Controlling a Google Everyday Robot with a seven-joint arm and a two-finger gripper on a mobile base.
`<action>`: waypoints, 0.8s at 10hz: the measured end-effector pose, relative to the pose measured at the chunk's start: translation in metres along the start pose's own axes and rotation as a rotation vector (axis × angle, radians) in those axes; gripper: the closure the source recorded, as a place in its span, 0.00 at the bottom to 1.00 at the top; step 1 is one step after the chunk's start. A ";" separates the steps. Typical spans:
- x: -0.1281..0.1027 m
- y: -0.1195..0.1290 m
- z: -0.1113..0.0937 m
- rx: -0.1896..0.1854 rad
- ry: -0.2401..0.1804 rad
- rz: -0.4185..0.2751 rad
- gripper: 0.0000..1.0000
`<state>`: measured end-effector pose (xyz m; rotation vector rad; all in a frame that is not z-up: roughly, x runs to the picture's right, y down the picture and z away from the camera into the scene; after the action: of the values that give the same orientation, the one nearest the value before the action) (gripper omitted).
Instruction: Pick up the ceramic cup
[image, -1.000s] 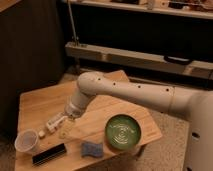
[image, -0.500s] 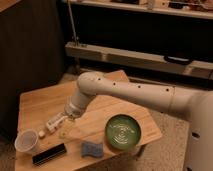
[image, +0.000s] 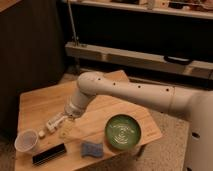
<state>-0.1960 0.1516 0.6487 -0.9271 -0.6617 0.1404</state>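
The ceramic cup (image: 26, 141) is a small pale tumbler with a wide rim. It stands upright near the front left corner of the wooden table (image: 40, 102). My gripper (image: 54, 123) is well above the table, a short way right of the cup and slightly behind it, not touching it. The white arm (image: 130, 95) reaches in from the right.
A round green patterned dish (image: 122, 131) sits at the front right. A blue sponge (image: 92, 148) and a flat black object (image: 49, 154) lie along the front edge. A small white object (image: 41, 134) and a yellowish item (image: 66, 131) lie by the gripper. Shelving stands behind.
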 end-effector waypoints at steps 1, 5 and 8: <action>0.000 0.000 0.000 0.000 0.000 0.000 0.27; 0.000 0.000 0.000 0.000 0.000 0.000 0.27; -0.006 0.004 -0.002 0.039 0.029 -0.059 0.27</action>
<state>-0.1991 0.1506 0.6415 -0.8701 -0.6567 0.0870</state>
